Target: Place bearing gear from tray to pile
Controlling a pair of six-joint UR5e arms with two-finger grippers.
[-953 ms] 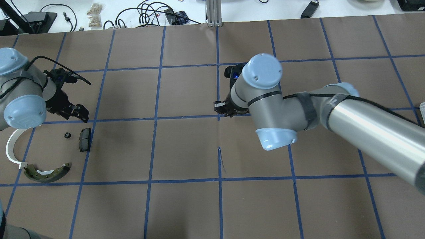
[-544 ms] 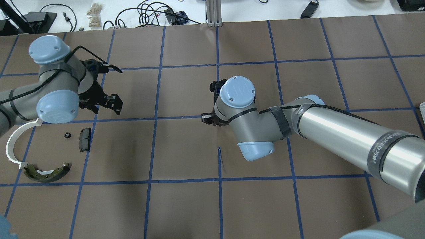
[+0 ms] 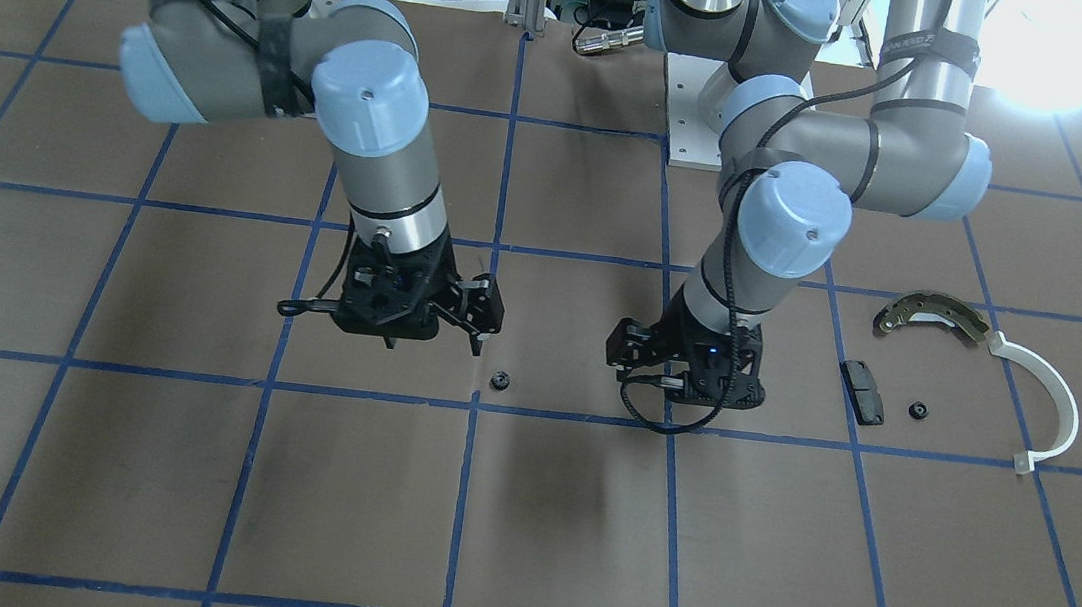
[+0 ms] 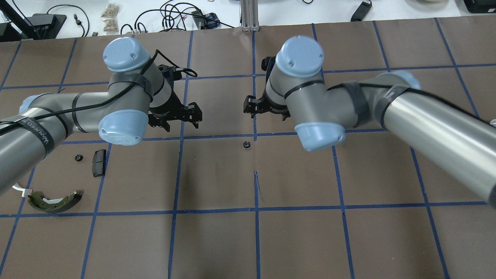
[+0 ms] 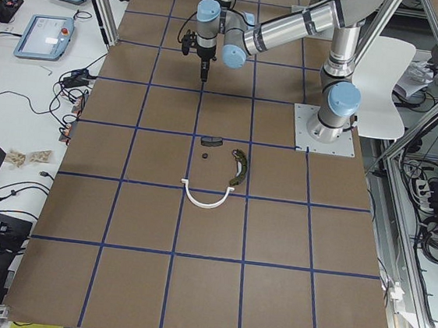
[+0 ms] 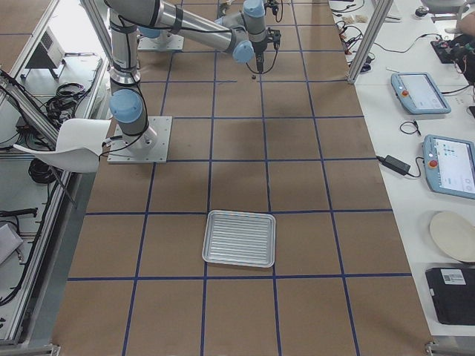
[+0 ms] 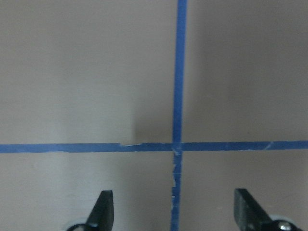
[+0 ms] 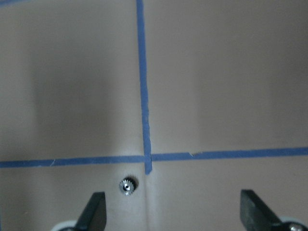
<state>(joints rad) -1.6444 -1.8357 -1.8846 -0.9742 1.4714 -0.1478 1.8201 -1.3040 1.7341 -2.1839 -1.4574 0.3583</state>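
The bearing gear (image 4: 245,145), small, black and toothed, lies alone on the brown table near the middle grid crossing; it also shows in the front view (image 3: 498,379) and the right wrist view (image 8: 126,186). My right gripper (image 4: 252,107) hangs open and empty just behind it. My left gripper (image 4: 180,123) is open and empty, a grid square to the gear's left. The pile sits far left: brass-grey shoe (image 4: 54,201), black pad (image 4: 99,162), tiny black round piece (image 4: 78,157), white arc (image 3: 1044,397). The silvery tray (image 6: 239,238) lies far off on the right side.
Blue tape lines (image 4: 255,174) divide the brown table cover. Cables and a metal post (image 4: 250,15) lie along the far white edge. Both forearms reach low over the table's middle band.
My right gripper has let go of the gear, which now lies on the table, and has drawn back from it. My left arm has swung right, away from the pile toward the middle.
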